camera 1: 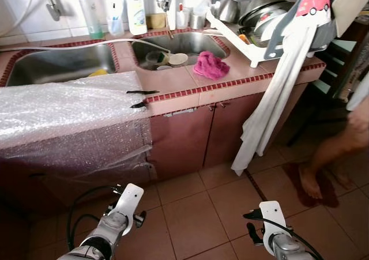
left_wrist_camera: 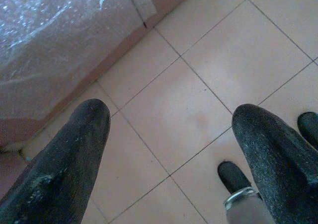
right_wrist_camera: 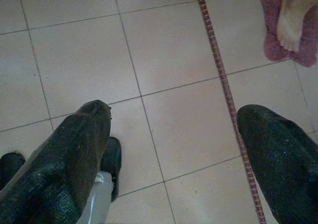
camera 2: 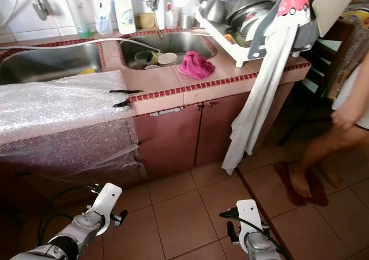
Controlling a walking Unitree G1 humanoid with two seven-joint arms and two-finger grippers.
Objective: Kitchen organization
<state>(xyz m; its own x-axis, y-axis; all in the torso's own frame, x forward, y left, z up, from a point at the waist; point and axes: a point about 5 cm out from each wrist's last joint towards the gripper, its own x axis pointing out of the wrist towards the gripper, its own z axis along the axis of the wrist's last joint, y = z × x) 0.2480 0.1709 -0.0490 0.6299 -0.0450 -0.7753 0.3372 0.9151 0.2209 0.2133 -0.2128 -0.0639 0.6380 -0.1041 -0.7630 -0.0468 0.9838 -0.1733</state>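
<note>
1. Nearest, both arms hang low over the tiled floor (camera 1: 196, 214). The left tool (left_wrist_camera: 169, 129) has its two black fingers spread wide apart with nothing between them, above bare tiles just beside the foot of the cabinet.
2. The right tool (right_wrist_camera: 174, 134) is likewise spread and empty, over tiles crossed by a red mosaic strip (right_wrist_camera: 226, 92).
3. At about 3 o'clock a person's bare foot (camera 1: 309, 182) stands on a dark red mat (camera 1: 323, 188).
4. Ahead, the pink tiled bench (camera 1: 190, 84) runs across; its left part, at 10 o'clock, is draped in bubble wrap (camera 1: 69, 113) that hangs down the cabinet front.
5. A white cloth (camera 1: 271, 107) hangs from above the bench edge at 1 o'clock, reaching almost to the floor.
6. A magenta rag (camera 1: 210, 65) lies bunched on the bench at the rim of the right sink (camera 1: 190, 42), at 12 o'clock; cups and a small dish sit in that basin.
7. Farther right, a white dish rack (camera 1: 256, 32) holds metal pots.
8. Farthest, bottles (camera 1: 92, 12) stand along the wall behind the sinks.
</note>
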